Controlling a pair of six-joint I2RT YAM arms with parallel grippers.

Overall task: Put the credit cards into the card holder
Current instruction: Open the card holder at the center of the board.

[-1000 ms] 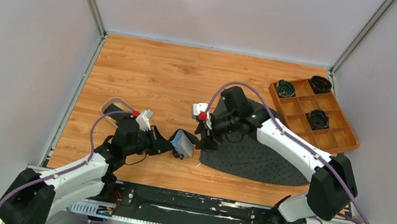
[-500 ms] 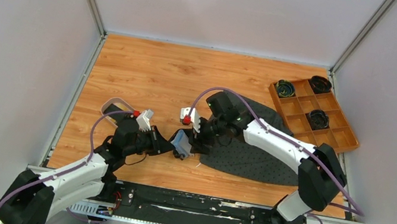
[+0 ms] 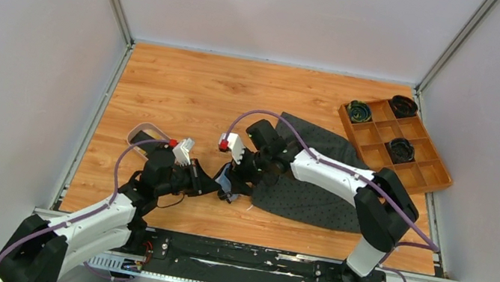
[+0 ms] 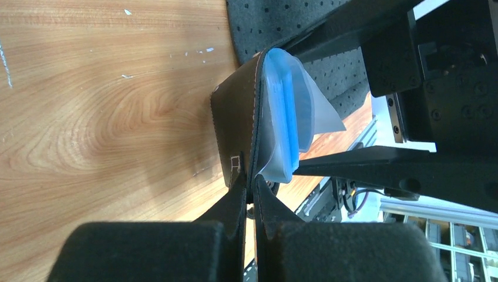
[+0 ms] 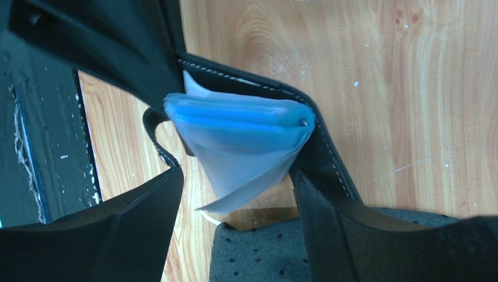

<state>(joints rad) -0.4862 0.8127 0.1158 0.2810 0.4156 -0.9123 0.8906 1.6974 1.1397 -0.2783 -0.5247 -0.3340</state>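
The wooden counter (image 3: 186,93) carried a dotted grey mat (image 3: 321,198). At the mat's near-left edge the black card holder (image 4: 232,123) was held on edge, one flap pinched by the left end effector (image 4: 251,200). The right end effector (image 5: 238,176) was spread, with a finger on either side of the holder's blue plastic sleeves (image 5: 235,120).

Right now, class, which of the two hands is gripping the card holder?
The left hand, pinched shut on the card holder's black edge. The right hand stands open on either side of the blue insert.
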